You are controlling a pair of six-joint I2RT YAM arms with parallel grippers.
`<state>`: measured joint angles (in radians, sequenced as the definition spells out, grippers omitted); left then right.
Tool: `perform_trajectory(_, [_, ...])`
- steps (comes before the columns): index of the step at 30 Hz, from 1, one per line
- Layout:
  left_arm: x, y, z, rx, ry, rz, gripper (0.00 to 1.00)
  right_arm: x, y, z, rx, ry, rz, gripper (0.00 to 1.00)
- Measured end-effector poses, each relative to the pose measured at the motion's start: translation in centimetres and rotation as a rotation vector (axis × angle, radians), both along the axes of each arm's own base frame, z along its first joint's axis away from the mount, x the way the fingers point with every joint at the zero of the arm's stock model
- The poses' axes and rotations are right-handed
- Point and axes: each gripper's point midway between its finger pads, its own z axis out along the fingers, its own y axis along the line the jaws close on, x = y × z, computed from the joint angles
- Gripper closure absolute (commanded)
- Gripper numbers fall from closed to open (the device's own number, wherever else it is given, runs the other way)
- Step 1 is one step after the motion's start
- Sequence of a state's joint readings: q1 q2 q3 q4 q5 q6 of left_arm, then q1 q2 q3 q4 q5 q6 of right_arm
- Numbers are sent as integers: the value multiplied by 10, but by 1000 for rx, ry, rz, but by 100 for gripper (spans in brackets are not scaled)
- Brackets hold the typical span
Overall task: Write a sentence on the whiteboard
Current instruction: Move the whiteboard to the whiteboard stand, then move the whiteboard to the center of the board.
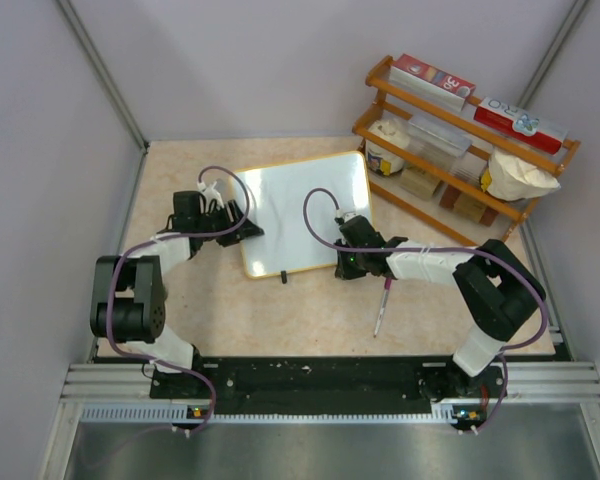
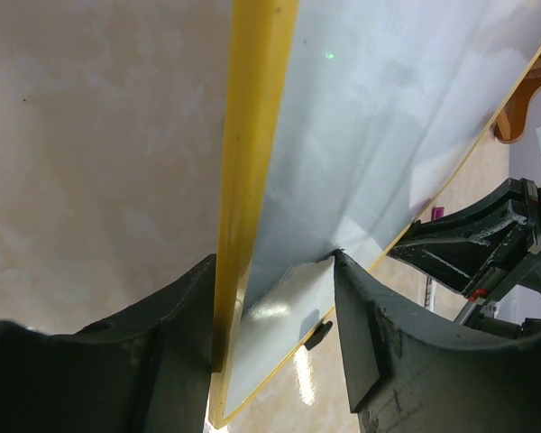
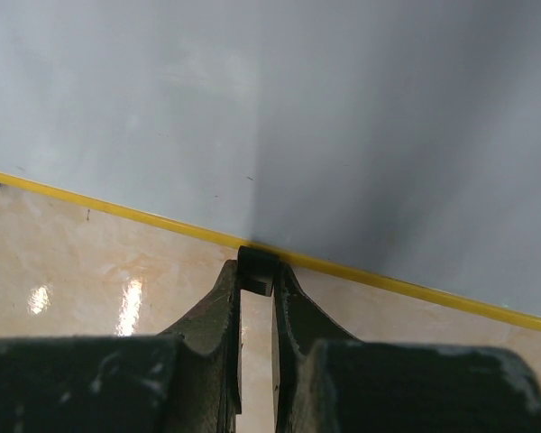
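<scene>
Apparently left gripper straddles whiteboard, jaws spread; right gripper pinches clip foot (mostly hidden).

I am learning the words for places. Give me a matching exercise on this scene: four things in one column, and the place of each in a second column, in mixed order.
Things:
1. whiteboard
2. marker
3. wooden rack
4. left claw

Places:
A. at the far right corner of the table
B. astride the yellow frame at the board's left edge
C. in the middle of the table
D. lying loose on the table, right side, apart from the board

Pairs: 1-C, 2-D, 3-A, 4-B
</scene>
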<state>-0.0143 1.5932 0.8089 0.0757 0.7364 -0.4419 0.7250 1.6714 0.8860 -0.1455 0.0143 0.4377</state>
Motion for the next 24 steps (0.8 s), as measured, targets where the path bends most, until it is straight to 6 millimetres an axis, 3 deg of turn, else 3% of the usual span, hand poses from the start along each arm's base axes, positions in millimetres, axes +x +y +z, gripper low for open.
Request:
perform_trajectory(6, [-7,-5,-5,19,17,-25,29,0,0,0,-3,-3,-1,100])
perform_trajectory(14, [-18,1,-5,93,44,-6,23,0,0,0,-4,-6,-1,100])
perform_trajectory(24, [-22,24,29,207,-38,107,18,0,-2,0,9,-29,-7,100])
